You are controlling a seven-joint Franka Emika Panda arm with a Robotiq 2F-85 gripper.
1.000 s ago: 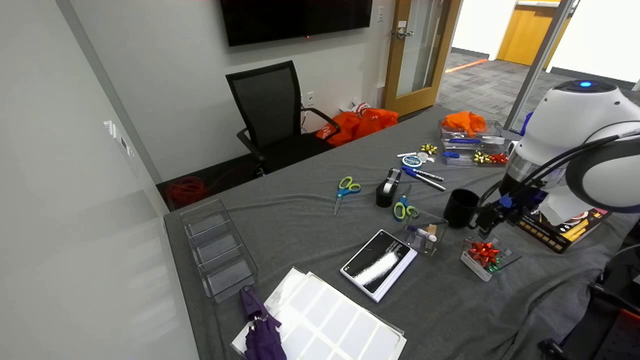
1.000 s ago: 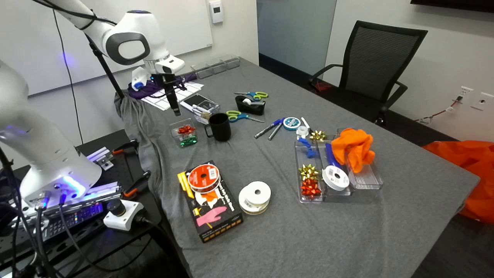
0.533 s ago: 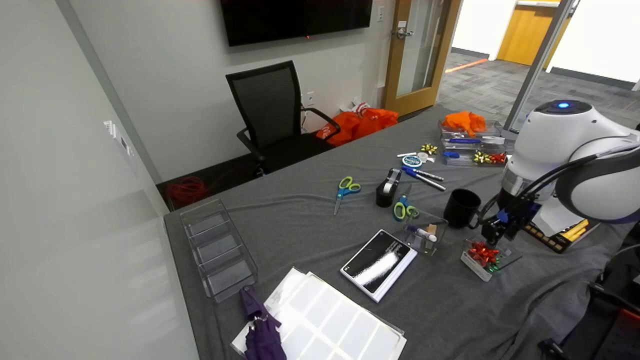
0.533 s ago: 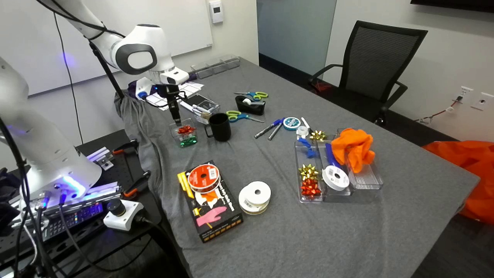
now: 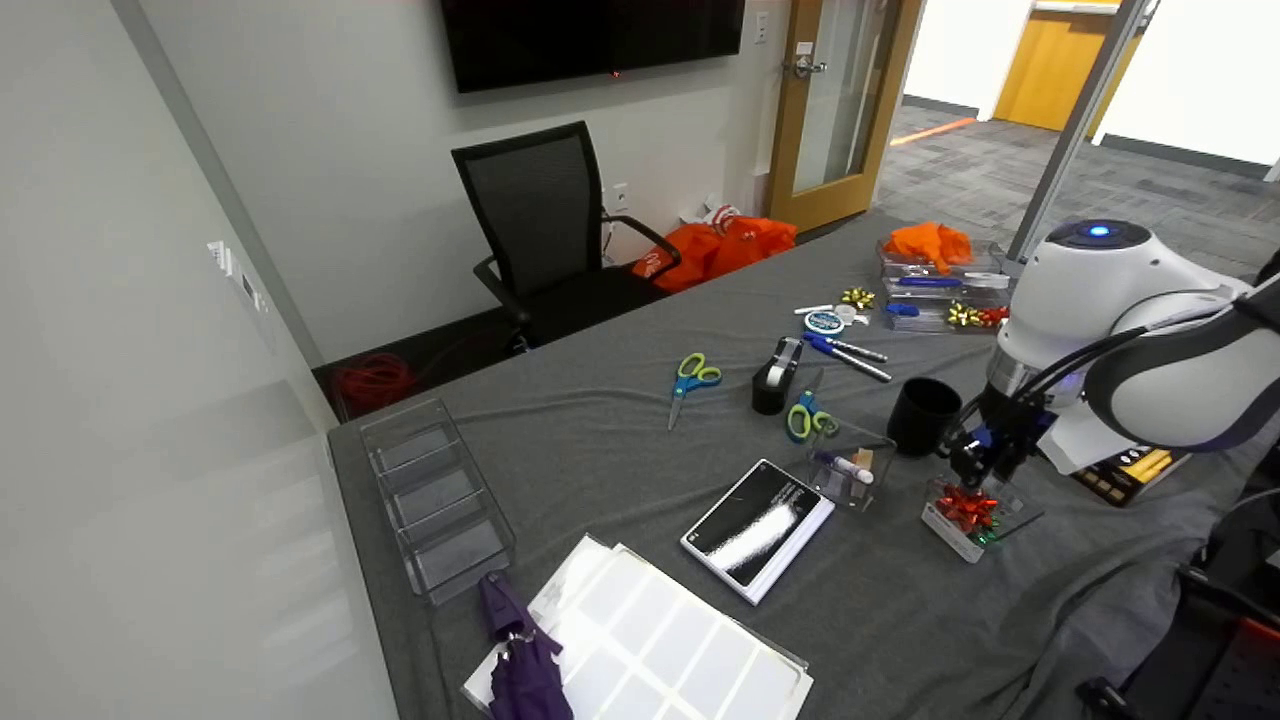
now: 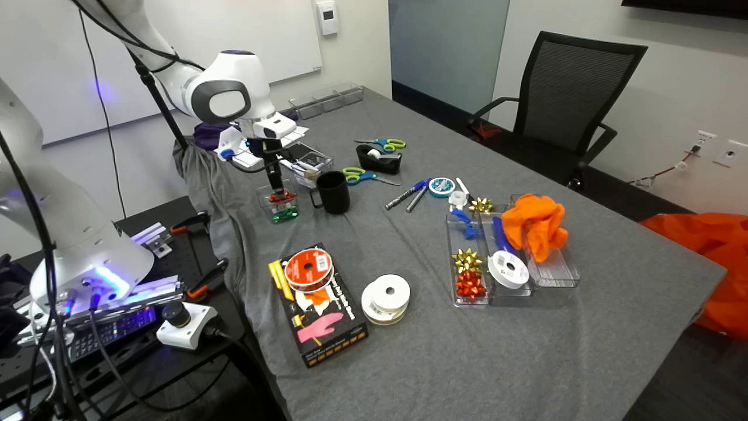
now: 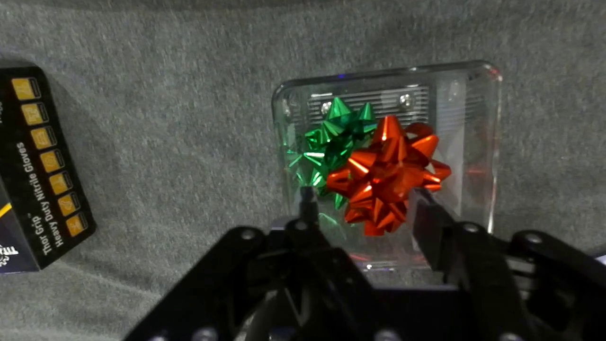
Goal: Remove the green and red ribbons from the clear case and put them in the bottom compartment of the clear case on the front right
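Ribbons [image 7: 374, 175] bristle, glossy, in the clear case [image 7: 478, 142].

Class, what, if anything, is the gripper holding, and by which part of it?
Nothing is held: the gripper stands open over the red ribbon, with a gap between ribbon and one finger.

Office, black mesh chair [image 5: 540, 205], wall-mounted screen [image 5: 595, 42], whiteboard [image 6: 280, 41], glass-paned door [image 5: 842, 110]
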